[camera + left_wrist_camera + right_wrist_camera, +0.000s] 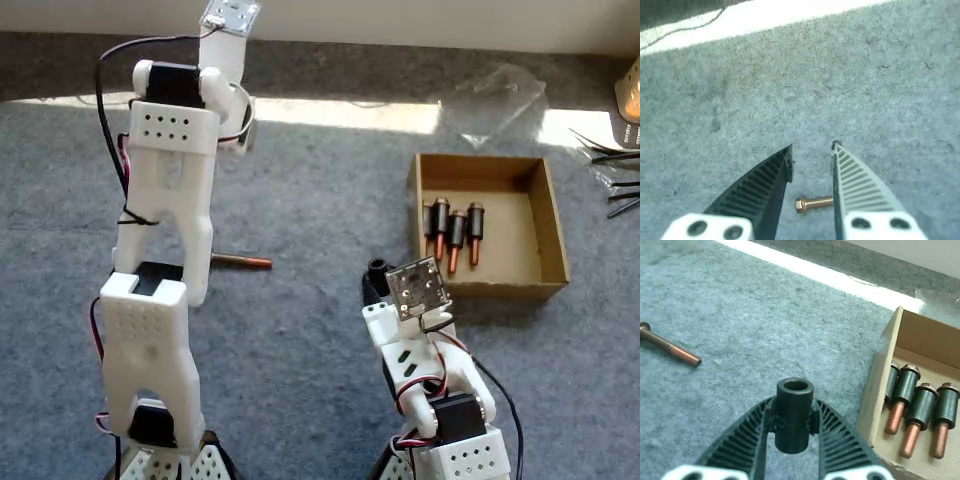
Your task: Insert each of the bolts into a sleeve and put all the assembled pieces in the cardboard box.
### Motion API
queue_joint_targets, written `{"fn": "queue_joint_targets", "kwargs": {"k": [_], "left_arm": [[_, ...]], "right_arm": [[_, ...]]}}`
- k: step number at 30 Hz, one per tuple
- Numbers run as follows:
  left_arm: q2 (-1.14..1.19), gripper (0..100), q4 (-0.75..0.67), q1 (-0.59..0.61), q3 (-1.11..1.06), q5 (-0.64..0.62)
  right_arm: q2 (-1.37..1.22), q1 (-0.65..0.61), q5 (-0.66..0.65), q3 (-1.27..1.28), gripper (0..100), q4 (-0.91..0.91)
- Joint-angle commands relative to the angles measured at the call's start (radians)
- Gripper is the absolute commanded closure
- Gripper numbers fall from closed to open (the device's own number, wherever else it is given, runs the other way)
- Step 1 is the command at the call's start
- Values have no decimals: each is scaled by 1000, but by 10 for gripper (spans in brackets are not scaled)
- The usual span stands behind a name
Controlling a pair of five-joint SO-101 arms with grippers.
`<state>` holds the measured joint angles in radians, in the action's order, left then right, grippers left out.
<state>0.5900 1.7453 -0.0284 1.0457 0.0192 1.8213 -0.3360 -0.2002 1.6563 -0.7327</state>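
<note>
A copper bolt (pixel 243 261) lies flat on the grey carpet beside the left arm, its head end tucked under the arm. In the left wrist view the bolt's head (pixel 812 203) shows low between my left gripper's open fingers; the left gripper (pixel 812 147) hangs above the carpet, holding nothing. My right gripper (pixel 794 407) is shut on a black sleeve (pixel 794 415) held upright, bore facing up, just left of the cardboard box (pixel 555 240). The sleeve (pixel 378 268) also shows in the high view. Several assembled bolt-and-sleeve pieces (pixel 455 230) lie side by side inside the box (pixel 879 390).
A crumpled clear plastic bag (pixel 495 100) lies behind the box. Black tools or cables (pixel 615 165) stick in from the right edge. A bright strip of sunlight (pixel 340 112) crosses the far carpet. Open carpet lies between the two arms.
</note>
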Motion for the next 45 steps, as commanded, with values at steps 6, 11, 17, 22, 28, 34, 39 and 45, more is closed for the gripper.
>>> {"fn": "queue_joint_targets", "kwargs": {"k": [6,11,17,22,28,34,39,45], "left_arm": [[-298,870,14,-21,-174,-97],[-501,931,11,-44,-456,-97],[-705,993,8,-91,-704,-123],[-785,990,8,-96,-940,-334],[-751,989,-91,-102,-1127,-456],[-737,993,-180,-101,-1199,-431],[-736,989,-296,-97,-1299,-585],[-736,857,-416,-96,-1366,-934]], "right_arm": [[10,12,-11,-5,995,5],[10,12,-11,-5,995,5],[10,12,-11,-5,995,5],[10,12,-11,-5,995,5],[10,12,-11,-5,995,2],[10,12,-11,-5,995,2],[10,12,-11,-5,995,2],[10,12,-11,-5,995,2]]}}
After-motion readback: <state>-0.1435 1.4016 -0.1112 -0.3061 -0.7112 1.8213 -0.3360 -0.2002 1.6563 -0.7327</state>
